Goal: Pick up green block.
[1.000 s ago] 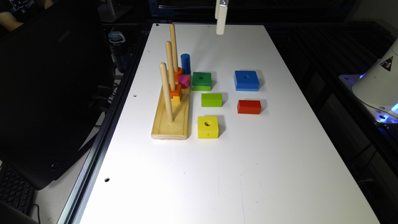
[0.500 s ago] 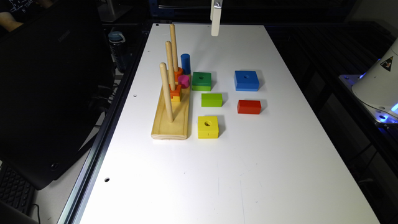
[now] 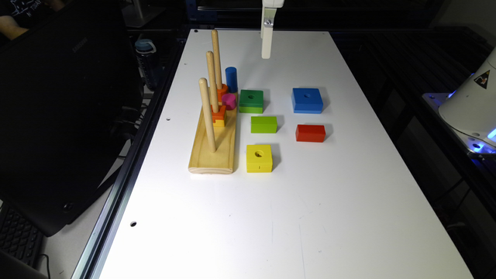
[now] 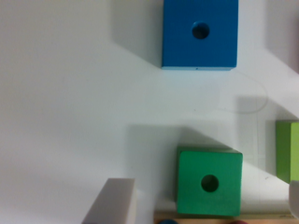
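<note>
The square wooden green block (image 3: 251,101), dark green on top over a lime lower layer with a round hole through its centre, lies flat on the white table (image 3: 294,201), below and nearer the camera than the raised white claw (image 3: 266,42), which hangs well above the table and apart from it. In the wrist view the green block (image 4: 209,181) sits close to a pale finger (image 4: 112,201) cut off at the frame edge; the other finger is barely a sliver, but the claw stands wide open. The block looks rigid, light and smooth-painted, likely a little slippery; its flat opposite side faces seem the best hold. One side lies just beside the wooden peg base (image 3: 214,149), which probably leaves little room there.
</note>
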You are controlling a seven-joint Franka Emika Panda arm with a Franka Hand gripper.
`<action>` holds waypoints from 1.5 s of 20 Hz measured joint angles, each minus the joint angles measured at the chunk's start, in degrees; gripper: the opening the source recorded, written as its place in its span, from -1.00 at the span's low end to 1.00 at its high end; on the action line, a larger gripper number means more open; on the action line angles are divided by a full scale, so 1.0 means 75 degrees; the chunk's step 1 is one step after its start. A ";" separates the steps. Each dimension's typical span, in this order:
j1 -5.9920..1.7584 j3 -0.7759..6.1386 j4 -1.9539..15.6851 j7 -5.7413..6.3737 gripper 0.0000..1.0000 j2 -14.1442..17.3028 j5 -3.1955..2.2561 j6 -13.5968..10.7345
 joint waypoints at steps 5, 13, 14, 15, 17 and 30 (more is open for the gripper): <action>0.0000 0.0000 -0.0005 0.0000 1.00 0.0052 0.0000 0.0007; 0.0000 0.0004 -0.0007 0.0000 1.00 0.0288 0.0000 0.0220; 0.0000 0.0004 -0.0007 0.0000 1.00 0.0288 0.0000 0.0220; 0.0000 0.0004 -0.0007 0.0000 1.00 0.0288 0.0000 0.0220; 0.0002 0.0011 -0.0008 0.0000 1.00 0.0292 0.0000 0.0221; 0.0006 0.0020 -0.0012 0.0000 1.00 0.0620 0.0000 0.0529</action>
